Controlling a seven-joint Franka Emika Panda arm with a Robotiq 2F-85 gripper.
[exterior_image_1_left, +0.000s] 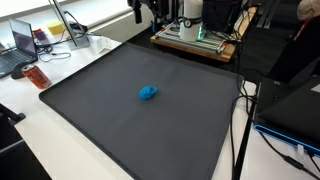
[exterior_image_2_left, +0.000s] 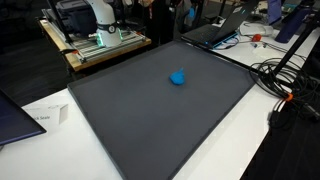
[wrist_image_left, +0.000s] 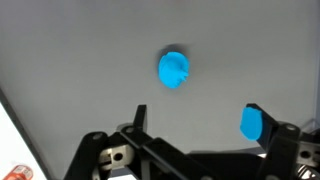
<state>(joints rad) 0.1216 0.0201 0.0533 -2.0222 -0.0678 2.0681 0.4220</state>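
Observation:
A small blue crumpled object (exterior_image_1_left: 148, 93) lies alone near the middle of a dark grey mat (exterior_image_1_left: 90, 110); it shows in both exterior views (exterior_image_2_left: 178, 77). In the wrist view the blue object (wrist_image_left: 174, 69) is far below and ahead of my gripper (wrist_image_left: 197, 120). The gripper is open and empty, with one dark finger on the left and one finger with a blue pad on the right. In an exterior view the gripper (exterior_image_1_left: 146, 10) hangs high above the mat's far edge, well apart from the object.
The mat (exterior_image_2_left: 150, 120) covers a white table. A laptop (exterior_image_1_left: 22, 42) and an orange item (exterior_image_1_left: 36, 76) sit on a desk beside it. Cables (exterior_image_2_left: 285, 85) lie at one side. The robot base (exterior_image_1_left: 190, 20) stands on a wooden stand behind the mat.

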